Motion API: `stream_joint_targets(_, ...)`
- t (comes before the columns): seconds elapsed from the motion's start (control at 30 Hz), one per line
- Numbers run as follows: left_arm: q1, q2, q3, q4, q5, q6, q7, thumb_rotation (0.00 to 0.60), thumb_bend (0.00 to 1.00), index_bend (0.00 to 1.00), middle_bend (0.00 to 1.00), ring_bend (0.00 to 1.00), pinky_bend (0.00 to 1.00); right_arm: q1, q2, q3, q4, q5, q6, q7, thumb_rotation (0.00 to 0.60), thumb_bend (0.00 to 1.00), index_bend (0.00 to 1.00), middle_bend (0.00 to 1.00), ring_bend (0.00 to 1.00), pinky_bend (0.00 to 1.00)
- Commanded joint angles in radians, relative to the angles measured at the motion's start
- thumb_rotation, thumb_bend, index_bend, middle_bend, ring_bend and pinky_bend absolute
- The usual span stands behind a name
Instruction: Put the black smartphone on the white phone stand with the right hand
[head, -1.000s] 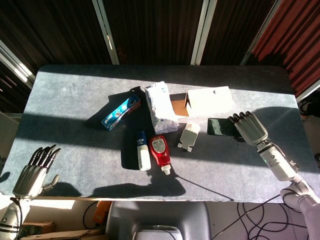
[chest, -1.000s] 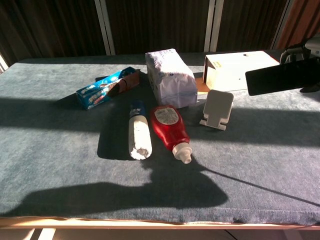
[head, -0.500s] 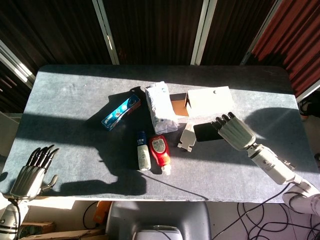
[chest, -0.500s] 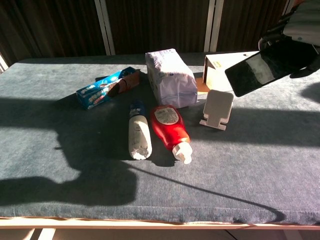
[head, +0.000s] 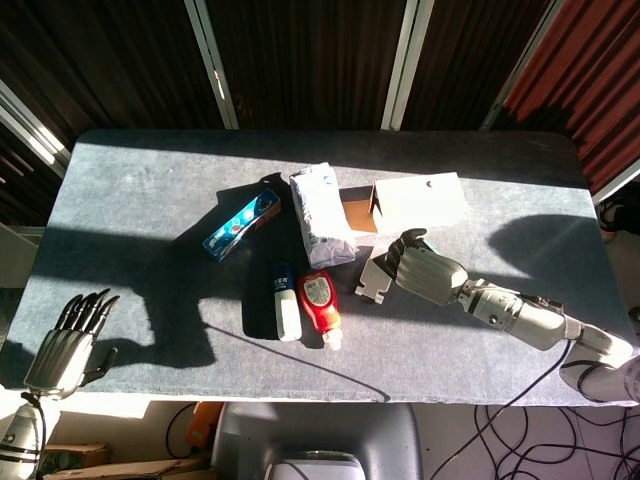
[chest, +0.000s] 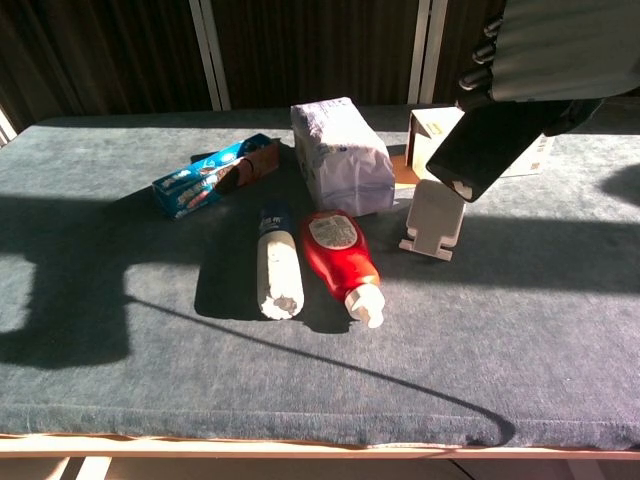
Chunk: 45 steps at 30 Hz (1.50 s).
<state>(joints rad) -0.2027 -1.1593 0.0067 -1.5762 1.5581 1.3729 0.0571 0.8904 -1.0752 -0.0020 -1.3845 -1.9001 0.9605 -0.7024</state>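
A grey, felt-like worktop (head: 140, 200) fills both views, crossed by bands of hard sunlight and deep shadow, with dark slatted panels and pale frame posts behind it. Right of centre, the black smartphone (chest: 487, 147) is a flat glossy slab, tilted with its lower corner just over the top edge of the white phone stand (chest: 435, 218); whether the two touch cannot be told. The right robot hand (head: 428, 271) holds the phone from above, its grey fingers wrapped over it. In the chest view that robot hand is cut off by the upper right corner of the frame, and in the head view it hides the phone almost entirely. The stand is a matte white plastic plate leaning back on small feet.

Just behind the stand lies a cardboard box (head: 420, 201) with an open flap. Left of it stands a soft, crinkled white wipes pack (head: 322, 214), then a blue toothpaste carton (head: 240, 226) lying at an angle. In front lie a red squeeze bottle (head: 321, 304) and a white tube (head: 287, 311) with a dark cap, side by side.

At the lower left corner of the head view, the left robot hand (head: 68, 341) hangs over the worktop's near left corner, fingers straight and holding nothing.
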Motion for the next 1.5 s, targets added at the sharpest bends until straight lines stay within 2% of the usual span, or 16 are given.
stream_joint_targets(0.03,0.001,0.0,-0.001,-0.001,-0.003,0.001,0.001,0.6,0.38,0.0,0.0,0.0,0.03,0.024,-0.03,0.002,0.027,-0.02,-0.011,0.032,0.6,0.29,1.0,0.75,0.64,0.62)
stream_joint_targets(0.47,-0.002,-0.003,-0.004,0.0,-0.013,-0.007,0.007,0.6,0.38,0.0,0.0,0.0,0.03,0.066,-0.075,0.005,0.04,-0.006,-0.108,0.033,0.6,0.29,1.0,0.75,0.64,0.62)
stream_joint_targets(0.9,-0.004,-0.006,-0.005,-0.002,-0.018,-0.012,0.015,0.6,0.38,0.0,0.0,0.0,0.03,0.069,-0.099,-0.002,0.03,0.021,-0.142,0.051,0.6,0.29,1.0,0.75,0.64,0.62)
stream_joint_targets(1.5,-0.006,-0.01,-0.007,0.0,-0.026,-0.018,0.022,0.6,0.38,0.0,0.0,0.0,0.04,0.077,-0.149,-0.022,0.079,0.029,-0.158,0.091,0.6,0.29,1.0,0.75,0.63,0.62)
